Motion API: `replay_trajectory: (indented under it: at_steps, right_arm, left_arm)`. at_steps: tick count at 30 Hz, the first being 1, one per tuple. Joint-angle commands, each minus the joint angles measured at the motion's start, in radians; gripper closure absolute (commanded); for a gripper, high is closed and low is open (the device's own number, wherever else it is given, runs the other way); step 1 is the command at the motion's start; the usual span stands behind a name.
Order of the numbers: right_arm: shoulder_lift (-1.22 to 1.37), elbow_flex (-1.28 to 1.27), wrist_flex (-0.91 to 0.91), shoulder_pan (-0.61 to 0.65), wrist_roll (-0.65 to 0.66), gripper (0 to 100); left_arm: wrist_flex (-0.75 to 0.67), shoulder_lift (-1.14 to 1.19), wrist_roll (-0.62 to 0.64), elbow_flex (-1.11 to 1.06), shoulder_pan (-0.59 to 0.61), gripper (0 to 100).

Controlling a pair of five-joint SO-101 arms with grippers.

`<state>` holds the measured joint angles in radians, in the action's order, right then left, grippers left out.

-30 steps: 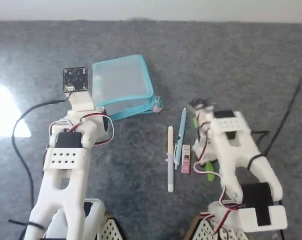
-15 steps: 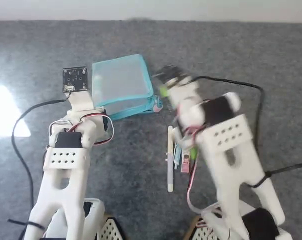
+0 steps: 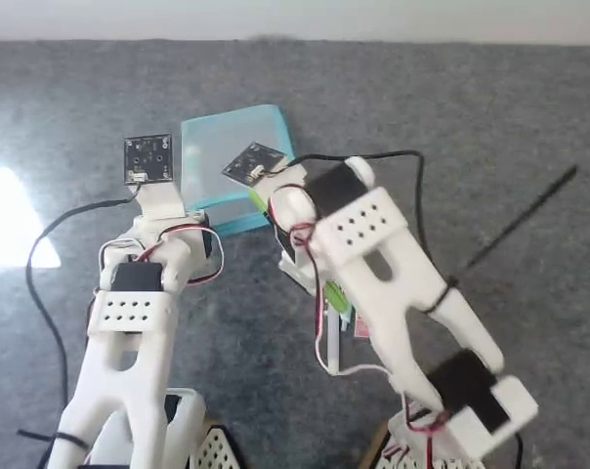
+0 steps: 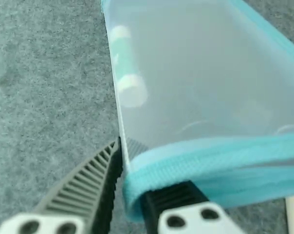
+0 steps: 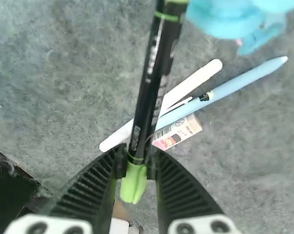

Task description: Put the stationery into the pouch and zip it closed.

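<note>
**A:** What is recorded in the wrist views that the high view lacks?

**B:** In the left wrist view, a pale green and white cylinder (image 4: 123, 63) is seen through the wall of the translucent pouch (image 4: 200, 87) with teal fabric edging. In the right wrist view, three items are noted close together on the grey speckled table (image 3: 471, 117). These are a white pen (image 5: 195, 78), a light blue pen (image 5: 239, 80) and a small pink-and-white labelled block (image 5: 178, 131). The block lies just beside both pens. From above, this group is largely covered by the right arm (image 3: 373, 264), and the pouch is seen held up off the table just beyond the left arm.

**A:** Counts?

**B:** One pouch is logged. Three pens are logged: white, light blue, and a black pen (image 5: 152, 83) with a green end. One block is counted outside the pouch and one cylinder inside it. Two grippers are counted.

**A:** Gripper states?

**B:** The left gripper (image 4: 135, 185) is noted with its jaws drawn together on the pouch's teal edge at a corner, the fabric pinched between them. The right gripper (image 5: 136, 156) is parted only by the pen's width and is clamped on the black pen near its green end. The pen is seen crossing over the white pen and pointing toward the pouch's teal corner. Its far end passes out of frame just beside that corner, so entry into the pouch cannot be told.
</note>
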<state>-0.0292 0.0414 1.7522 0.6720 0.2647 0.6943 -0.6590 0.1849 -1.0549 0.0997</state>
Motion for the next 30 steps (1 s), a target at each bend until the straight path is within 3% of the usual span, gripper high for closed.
replay_trajectory:
  at_steps: [1,30]
  right_arm:
    - [0.039,0.068,0.038,0.005,0.011,99.1]
    - [0.076,0.034,0.042,0.058,-0.017,99.1]
  left_arm:
    - [-0.020,-0.005,-0.003,-0.002,-0.003,99]
    - [-0.068,-0.006,-0.003,0.012,-0.005,99]
